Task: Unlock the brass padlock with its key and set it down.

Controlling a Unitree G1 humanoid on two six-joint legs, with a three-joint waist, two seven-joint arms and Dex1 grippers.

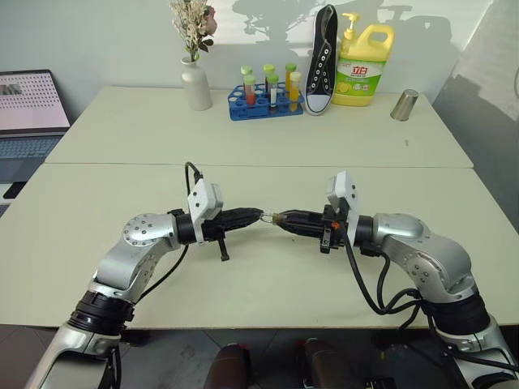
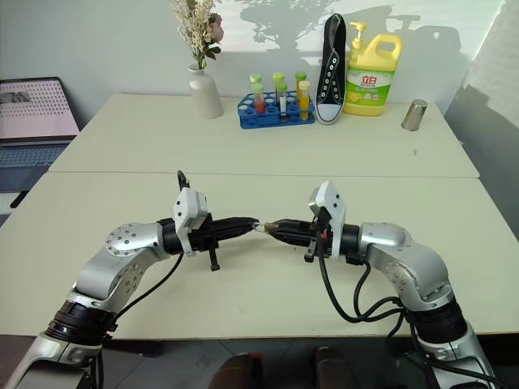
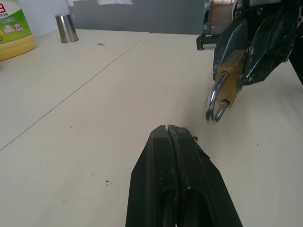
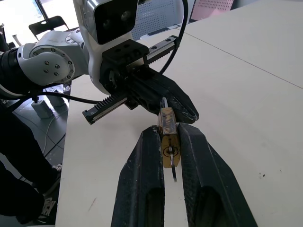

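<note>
right gripper (image 4: 166, 142): squeezes the brass padlock (image 4: 168, 138) above the table (image 1: 268, 121) | left gripper (image 3: 168, 130): pinched together, holds nothing I can see, just beside the lock | key: cannot see | left: unlock, put down

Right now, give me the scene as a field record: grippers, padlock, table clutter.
right gripper: shut on padlock, held above the table
padlock: brass body between the fingers, shackle pointing at the left gripper
left gripper: shut, tip beside the shackle; contact unclear
key: cannot tell
far table edge: vase, tube rack, shoe, yellow bottle, metal cup
off table, left: laptop
</note>
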